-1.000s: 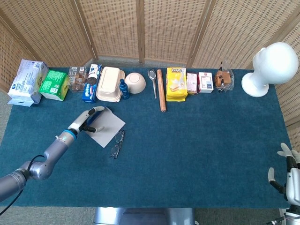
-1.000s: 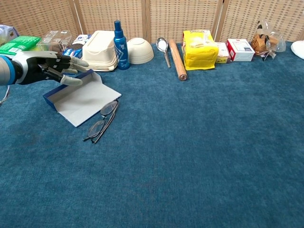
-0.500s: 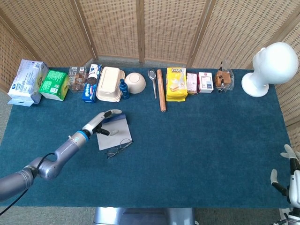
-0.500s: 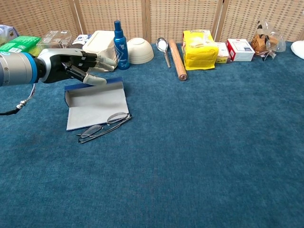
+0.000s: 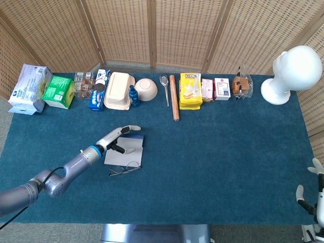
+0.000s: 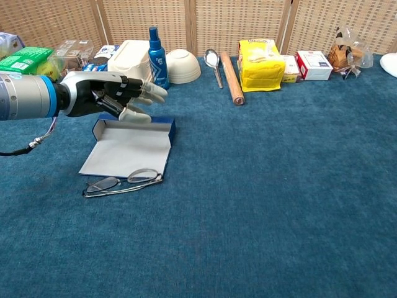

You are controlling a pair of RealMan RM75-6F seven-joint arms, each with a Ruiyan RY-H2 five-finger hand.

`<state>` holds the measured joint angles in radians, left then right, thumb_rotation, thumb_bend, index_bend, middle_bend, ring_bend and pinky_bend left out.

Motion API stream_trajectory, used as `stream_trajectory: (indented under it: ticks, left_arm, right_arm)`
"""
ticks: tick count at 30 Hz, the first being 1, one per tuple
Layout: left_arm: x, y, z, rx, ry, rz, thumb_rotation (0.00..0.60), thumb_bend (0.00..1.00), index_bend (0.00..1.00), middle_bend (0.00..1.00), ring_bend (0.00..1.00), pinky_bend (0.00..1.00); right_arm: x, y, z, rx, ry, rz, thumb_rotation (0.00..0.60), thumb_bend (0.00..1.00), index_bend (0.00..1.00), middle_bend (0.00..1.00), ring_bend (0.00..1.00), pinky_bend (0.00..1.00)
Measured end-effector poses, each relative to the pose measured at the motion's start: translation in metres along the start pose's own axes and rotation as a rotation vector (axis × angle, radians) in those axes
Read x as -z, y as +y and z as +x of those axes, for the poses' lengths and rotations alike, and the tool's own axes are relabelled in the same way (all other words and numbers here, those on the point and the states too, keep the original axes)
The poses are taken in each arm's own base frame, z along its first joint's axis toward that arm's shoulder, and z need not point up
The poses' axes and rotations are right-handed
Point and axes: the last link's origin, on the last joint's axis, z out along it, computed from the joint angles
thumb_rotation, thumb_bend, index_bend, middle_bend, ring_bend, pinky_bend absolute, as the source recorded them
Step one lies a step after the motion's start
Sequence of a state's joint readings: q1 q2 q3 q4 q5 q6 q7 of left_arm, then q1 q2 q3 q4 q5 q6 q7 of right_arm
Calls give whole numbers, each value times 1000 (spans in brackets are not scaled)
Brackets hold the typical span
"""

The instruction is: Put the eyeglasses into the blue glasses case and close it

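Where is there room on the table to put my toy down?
The wide blue cloth right of the case and glasses, below the back row, is bare. The back edge is crowded, from the green box to the white head.

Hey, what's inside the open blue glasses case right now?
Nothing that shows: the blue glasses case lies open with a bare pale lining. The eyeglasses lie on the table at its near edge, outside it. The left robot hand hovers over its far rim, hiding a small part.

Eyeglasses (image 6: 123, 182) on table (image 6: 279, 186), touching front edge of open glasses case (image 6: 127, 146); left hand (image 6: 118, 95) above case's rear.
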<state>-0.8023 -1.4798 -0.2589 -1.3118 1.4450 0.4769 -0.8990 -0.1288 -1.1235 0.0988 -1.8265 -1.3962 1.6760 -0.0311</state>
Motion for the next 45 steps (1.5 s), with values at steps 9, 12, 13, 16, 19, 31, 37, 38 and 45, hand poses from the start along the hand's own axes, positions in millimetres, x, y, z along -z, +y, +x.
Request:
stream_trajectory:
  ticks: [9, 12, 13, 16, 19, 31, 37, 38, 45]
  left_arm:
    - [6, 2, 12, -96, 50, -38, 600, 279, 140, 120, 6, 74]
    - [8, 2, 18, -171, 88, -51, 600, 279, 156, 118, 4, 72]
    - [9, 2, 19, -196, 100, -55, 600, 279, 172, 117, 2, 67]
    - [14, 2, 20, -292, 136, -67, 600, 281, 217, 110, 0, 40]
    - [22, 2, 18, -402, 164, -73, 600, 281, 252, 104, 0, 6]
    - [79, -5, -17, -661, 220, -27, 600, 287, 330, 72, 0, 0]
    - [110, -17, -36, -734, 240, 47, 600, 286, 324, 58, 0, 0]
    - [115, -19, -40, -750, 245, 64, 600, 286, 320, 55, 0, 0]
    - [127, -32, -68, -762, 277, 155, 600, 285, 288, 42, 0, 0]
  right_arm:
    - [0, 1, -1, -7, -6, 9, 600, 483, 85, 271, 119, 121]
    - [-1, 1, -2, -11, -9, 11, 600, 483, 85, 271, 119, 121]
    - [-1, 1, -3, -12, -9, 13, 600, 484, 85, 272, 119, 122]
    - [-2, 0, -3, -15, -11, 20, 600, 483, 85, 272, 118, 121]
    - [-3, -1, -5, -18, -17, 27, 600, 482, 84, 271, 119, 121]
    - [-10, -7, -12, -41, -46, 71, 600, 483, 75, 272, 119, 121]
    - [-16, -7, -16, -60, -68, 94, 600, 484, 73, 271, 119, 123]
    - [-17, -6, -17, -62, -70, 96, 600, 484, 73, 272, 119, 123]
    - [-19, -3, -17, -75, -72, 102, 600, 482, 72, 272, 119, 124]
